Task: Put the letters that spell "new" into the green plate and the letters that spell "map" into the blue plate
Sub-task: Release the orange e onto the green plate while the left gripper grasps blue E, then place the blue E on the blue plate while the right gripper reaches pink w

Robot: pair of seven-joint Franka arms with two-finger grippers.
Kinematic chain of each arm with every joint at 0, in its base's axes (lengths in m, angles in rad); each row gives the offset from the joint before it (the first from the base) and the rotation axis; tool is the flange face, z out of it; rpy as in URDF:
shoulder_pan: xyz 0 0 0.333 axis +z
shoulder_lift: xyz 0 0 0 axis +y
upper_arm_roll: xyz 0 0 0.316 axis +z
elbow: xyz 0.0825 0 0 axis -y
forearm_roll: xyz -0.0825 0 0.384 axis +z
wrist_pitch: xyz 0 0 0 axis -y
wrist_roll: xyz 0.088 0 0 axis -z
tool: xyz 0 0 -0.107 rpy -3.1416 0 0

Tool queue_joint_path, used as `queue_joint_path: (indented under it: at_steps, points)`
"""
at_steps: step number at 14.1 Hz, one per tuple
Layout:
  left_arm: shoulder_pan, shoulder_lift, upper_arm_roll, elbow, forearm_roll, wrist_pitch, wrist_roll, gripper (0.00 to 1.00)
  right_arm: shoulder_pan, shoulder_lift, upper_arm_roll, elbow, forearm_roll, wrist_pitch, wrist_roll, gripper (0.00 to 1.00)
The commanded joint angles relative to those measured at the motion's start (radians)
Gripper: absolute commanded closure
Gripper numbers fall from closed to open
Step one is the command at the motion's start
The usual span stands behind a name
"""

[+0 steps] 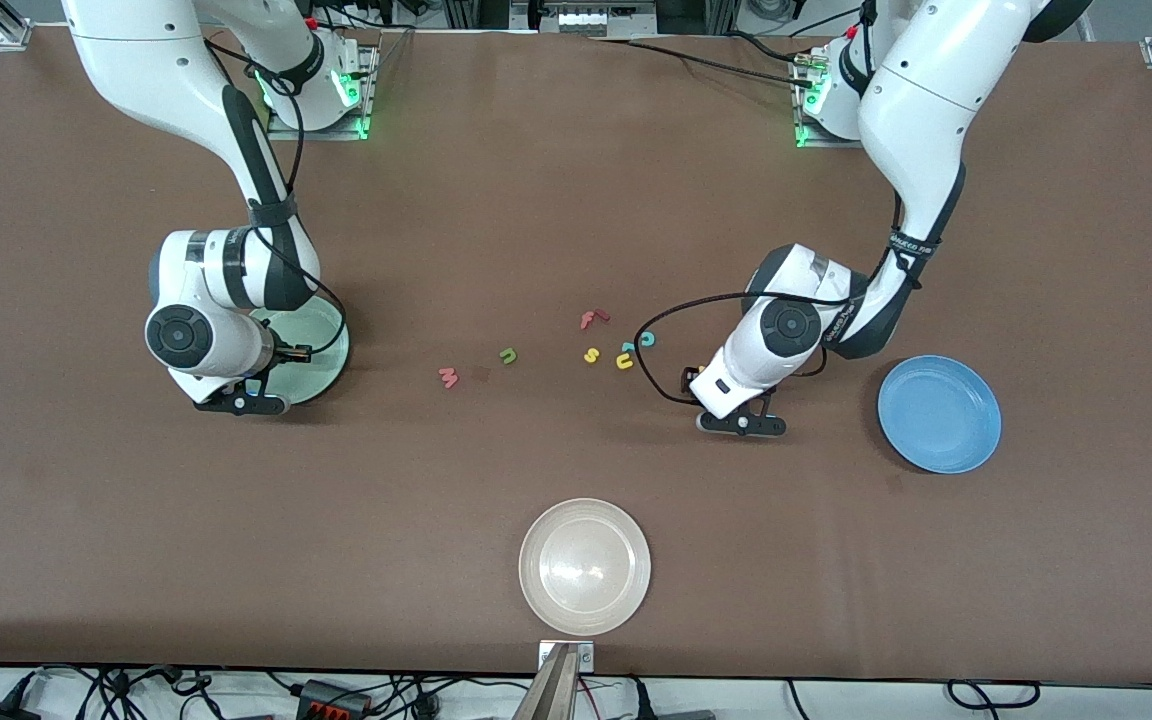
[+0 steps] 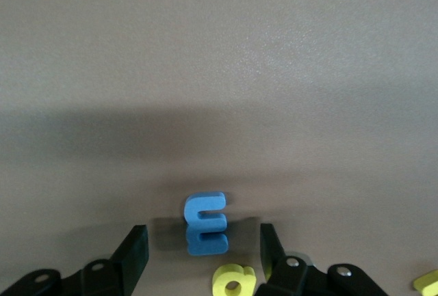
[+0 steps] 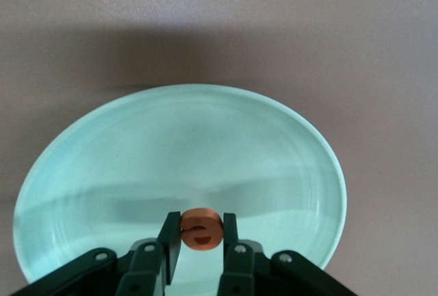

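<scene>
1. Right claw (image 3: 200, 231), at the right arm's end of the counter (image 1: 536, 220), hangs low over the green plate (image 3: 205, 145) with the orange "e" (image 3: 200, 227) pinched between its two fingers, both pads pressed against the letter. It sits over the dish and not the rim, so I'd say a drop from here lands inside.
2. Left claw (image 2: 203, 238) is down at counter level, mid-height in the front view, between the loose letters and the blue plate (image 1: 939, 413). Its fingers stand apart, one either side of the blue "m" (image 2: 205, 224), with a gap on each side (nothing gripped yet). The straddle looks set for a squeeze across the letter's width.
3. The yellow "a" (image 2: 234, 281) lies just beside the "m", close to one finger; my guess is it could get nudged when the fingers come in.
4. In the middle of the front view the pinkish-red "w" (image 1: 448, 377) and green "n" (image 1: 508, 355) lie flat on the bare counter, near each other and nearer the green plate than the rest of the letters.
5. Toward the left arm from those sit the red "f" (image 1: 593, 319), yellow "s" (image 1: 591, 355), yellow "u" (image 1: 624, 361) and teal "c" (image 1: 647, 338), bunched together. The teal "p" I can't pick out for sure.
6. The blue plate shows no letters in it. The beige plate (image 1: 584, 566), low in the front view's centre, has no part in this job.
7. By my reckoning one letter is nearly delivered.
</scene>
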Motion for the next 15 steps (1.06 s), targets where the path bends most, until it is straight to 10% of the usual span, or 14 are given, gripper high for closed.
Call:
queue_joint_path:
  at_steps: [1,5,8,15]
  points:
    - [-0.016,0.006,0.013,0.007,0.041,0.016,-0.044,0.28,0.001,-0.015,0.0,0.044,0.012,-0.012,-0.011,0.0]
    - [-0.024,0.016,0.015,0.007,0.051,0.045,-0.051,0.47,0.047,-0.023,0.005,0.154,0.015,-0.024,0.002,0.0]
    - [-0.022,0.016,0.015,0.008,0.056,0.044,-0.047,0.84,0.139,0.025,0.012,0.229,0.032,-0.015,0.004,0.0]
    - [0.033,-0.082,0.016,0.087,0.162,-0.196,0.011,0.91,0.269,0.144,0.02,0.332,0.193,-0.01,0.08,0.0]
